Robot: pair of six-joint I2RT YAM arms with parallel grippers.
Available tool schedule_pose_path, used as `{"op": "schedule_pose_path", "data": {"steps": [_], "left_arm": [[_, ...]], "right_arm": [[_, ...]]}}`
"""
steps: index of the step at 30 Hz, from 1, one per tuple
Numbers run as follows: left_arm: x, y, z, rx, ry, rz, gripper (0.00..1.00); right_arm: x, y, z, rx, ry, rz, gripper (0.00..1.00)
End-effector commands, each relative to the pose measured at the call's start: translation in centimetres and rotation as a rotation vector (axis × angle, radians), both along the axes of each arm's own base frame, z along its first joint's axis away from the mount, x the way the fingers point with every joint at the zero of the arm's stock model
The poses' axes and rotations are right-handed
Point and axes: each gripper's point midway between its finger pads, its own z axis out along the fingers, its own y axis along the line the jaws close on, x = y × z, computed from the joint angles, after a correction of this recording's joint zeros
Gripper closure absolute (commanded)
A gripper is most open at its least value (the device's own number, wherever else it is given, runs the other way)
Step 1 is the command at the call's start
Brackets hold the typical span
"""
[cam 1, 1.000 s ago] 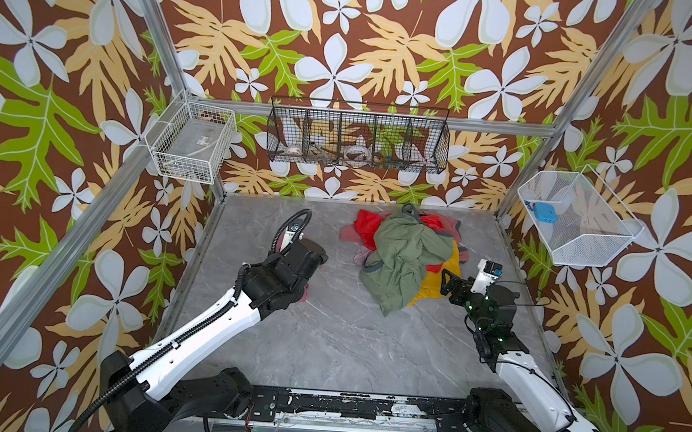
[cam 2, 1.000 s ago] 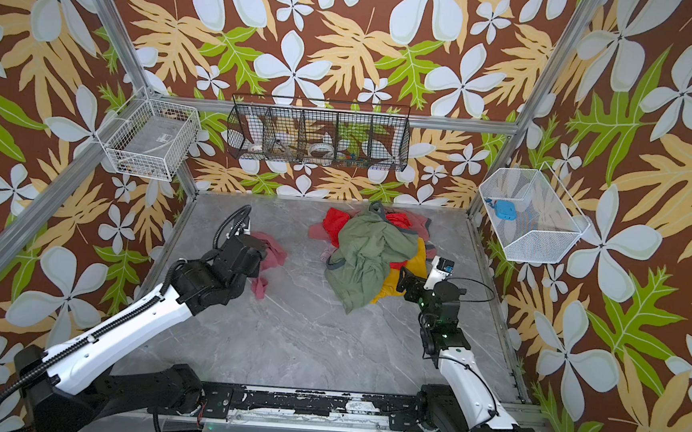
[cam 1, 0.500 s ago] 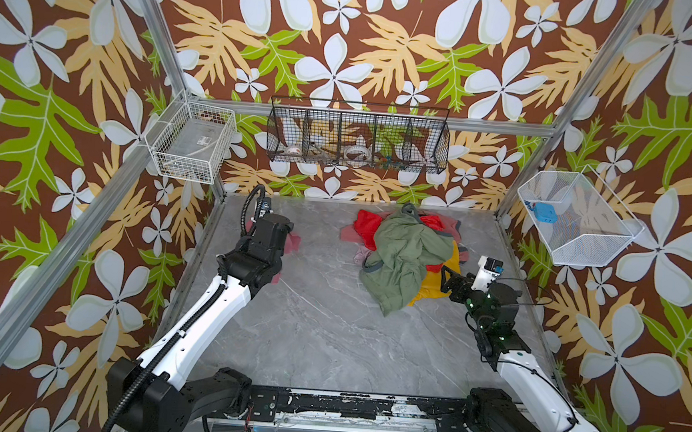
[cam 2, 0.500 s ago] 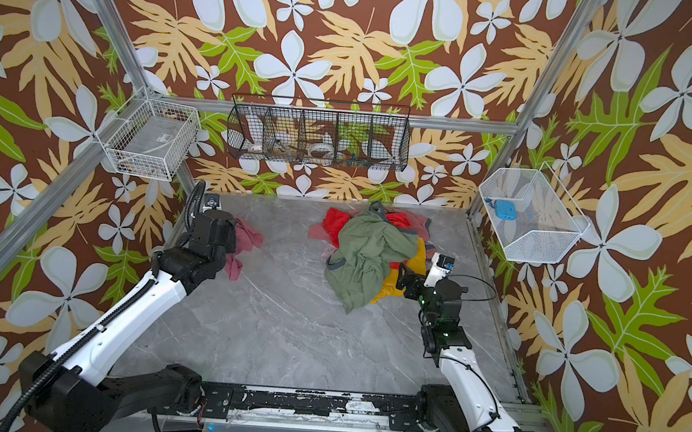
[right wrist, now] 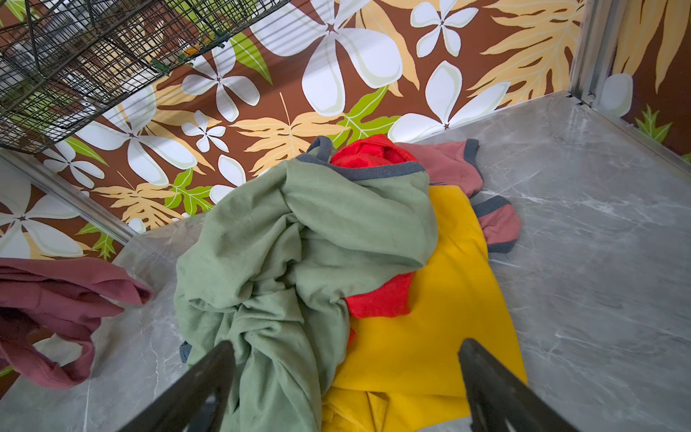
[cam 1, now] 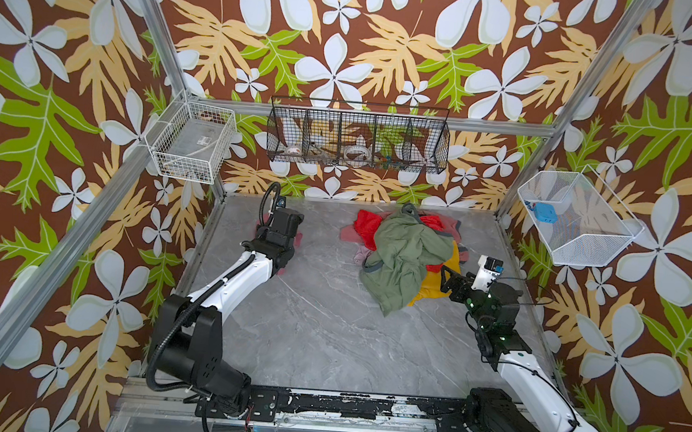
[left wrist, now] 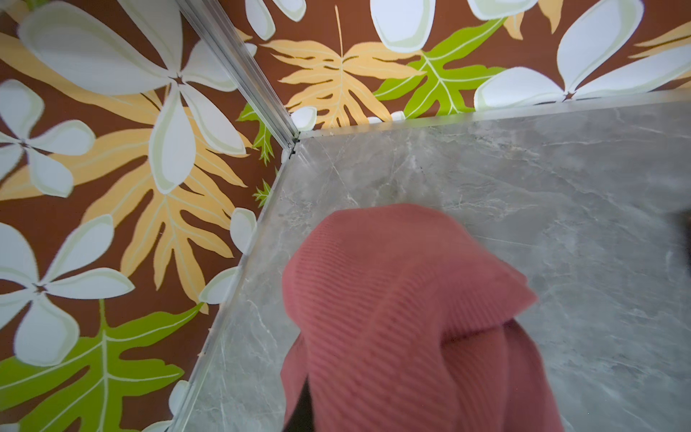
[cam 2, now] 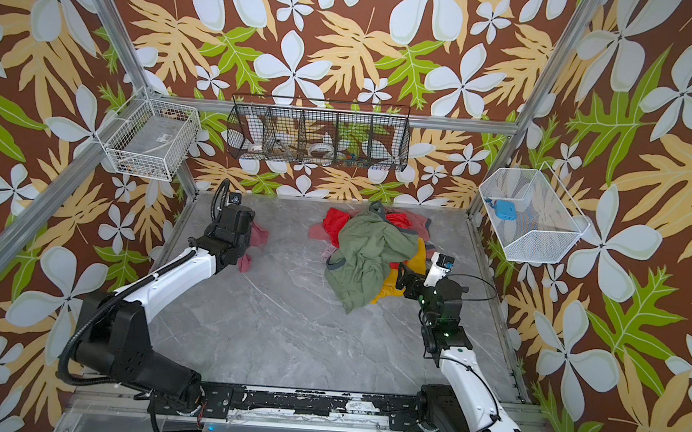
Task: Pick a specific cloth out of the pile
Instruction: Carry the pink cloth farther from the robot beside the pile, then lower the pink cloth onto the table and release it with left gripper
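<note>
My left gripper [cam 2: 239, 238] is clamped on the dusty rose ribbed cloth [left wrist: 392, 299], holding it near the far-left corner, well apart from the pile [cam 1: 406, 250], so nothing tangles. My right gripper [right wrist: 347, 349] hovers wide by the yellow garment [right wrist: 430, 318].

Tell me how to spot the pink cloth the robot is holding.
Look at the grey marble table, then by its far left corner, away from the mound of mixed garments. There the left gripper is shut on a ribbed, dusty rose-pink cloth; unlike the mound's pink pieces, it shows no grey trim.
</note>
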Motion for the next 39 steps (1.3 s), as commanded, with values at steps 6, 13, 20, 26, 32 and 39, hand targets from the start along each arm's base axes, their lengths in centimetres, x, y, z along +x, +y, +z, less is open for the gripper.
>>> {"op": "schedule_pose_path", "data": {"steps": [6, 13, 20, 26, 32, 39], "left_arm": [[-0.1, -0.6, -7.0, -0.094, 0.122, 0.067, 1.0], [-2.4, -2.7, -10.1, -0.242, 0.179, 0.057, 1.0], [-3.6, -4.4, -13.3, -0.342, 0.27, 0.029, 0.68], [-3.5, -4.5, -14.2, -0.34, 0.312, 0.043, 0.46], [-4.4, -4.5, -12.6, -0.353, 0.271, 0.045, 0.38], [-5.8, -4.5, -9.2, -0.314, 0.22, 0.03, 0.3]], "right_arm": [[-0.3, -0.6, -0.3, -0.025, 0.008, -0.026, 0.07], [-0.4, -0.5, -1.3, -0.006, 0.028, -0.031, 0.07], [-0.3, -0.5, -1.4, -0.011, 0.033, -0.03, 0.07], [-0.4, -0.7, -1.7, -0.018, 0.043, -0.039, 0.07], [-0.7, -1.1, -1.7, -0.043, 0.047, -0.058, 0.06], [-0.7, -1.2, -1.8, -0.051, 0.052, -0.061, 0.06]]}}
